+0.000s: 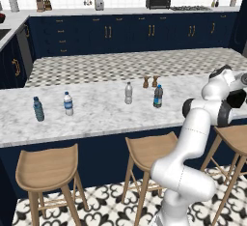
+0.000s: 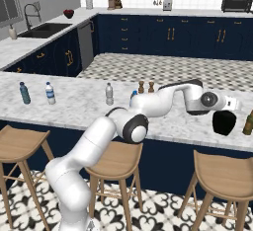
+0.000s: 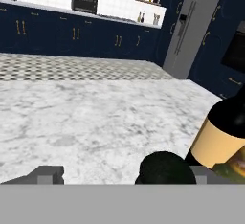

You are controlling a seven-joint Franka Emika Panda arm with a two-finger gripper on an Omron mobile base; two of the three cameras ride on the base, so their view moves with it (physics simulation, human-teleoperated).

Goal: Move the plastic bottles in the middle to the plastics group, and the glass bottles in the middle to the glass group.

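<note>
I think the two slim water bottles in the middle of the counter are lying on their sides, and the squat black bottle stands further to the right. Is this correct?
Not quite. The clear greyish bottle and the dark bottle stand upright on the counter, not on their sides, as the left base view shows. The squat black bottle does stand further to the right.

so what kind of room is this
A home kitchen, by the look of it. A marble island counter with wooden stools tucked under it, navy cabinets along the back wall, a sink with a tap, and a toaster oven on the rear worktop.
</note>
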